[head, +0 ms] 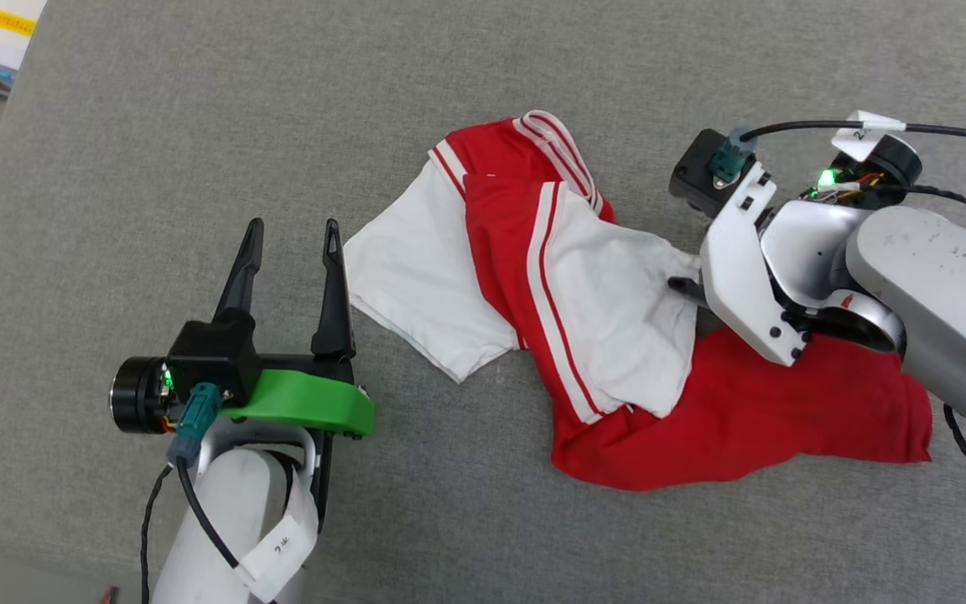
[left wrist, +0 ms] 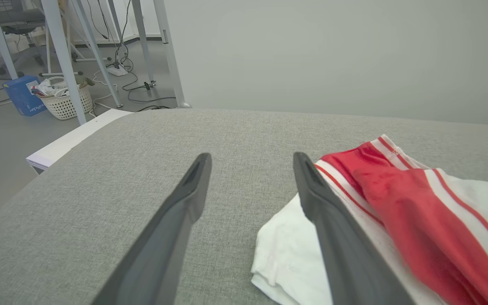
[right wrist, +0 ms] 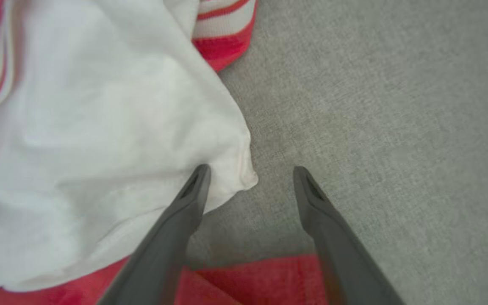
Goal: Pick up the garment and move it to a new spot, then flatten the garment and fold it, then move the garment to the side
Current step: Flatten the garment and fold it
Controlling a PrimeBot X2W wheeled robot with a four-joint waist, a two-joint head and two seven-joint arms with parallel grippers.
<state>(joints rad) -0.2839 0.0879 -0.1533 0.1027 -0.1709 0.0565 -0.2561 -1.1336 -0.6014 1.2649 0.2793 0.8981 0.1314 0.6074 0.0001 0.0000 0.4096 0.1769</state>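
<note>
Grey fabric-covered desk (head: pixel 198 126) takes up most of the head view. Its left edge runs down the upper left corner, with floor beyond. There is lots of bare grey cloth above, left of and below the shirt. In the left wrist view the desk's rounded far corner shows a white side panel.

Red soft-fabric sports shirt with white sleeves and red-and-white striped trim (head: pixel 600 335) lies crumpled on the desk, centre-right in the head view. One white sleeve is spread flat toward the left. The other white part is bunched on top in the middle. The red body trails to the lower right, partly under the right arm. No numerals are visible on the shirt.

Right gripper (right wrist: pixel 251 168) is over the shirt's right side, jaws wide apart and clamping nothing. In the right wrist view one finger's tip is against the white fold's edge, and a white corner pokes into the gap. The other finger is over bare grey cloth, with red fabric below both.

Left gripper (head: pixel 293 224) is over bare desk, jaws wide apart and empty. Its inner finger is just beside the flat white sleeve's corner; cannot tell if it touches.

On the floor past the desk edge are a white plastic basket (left wrist: pixel 64 103) and a blue box (left wrist: pixel 21 95).
</note>
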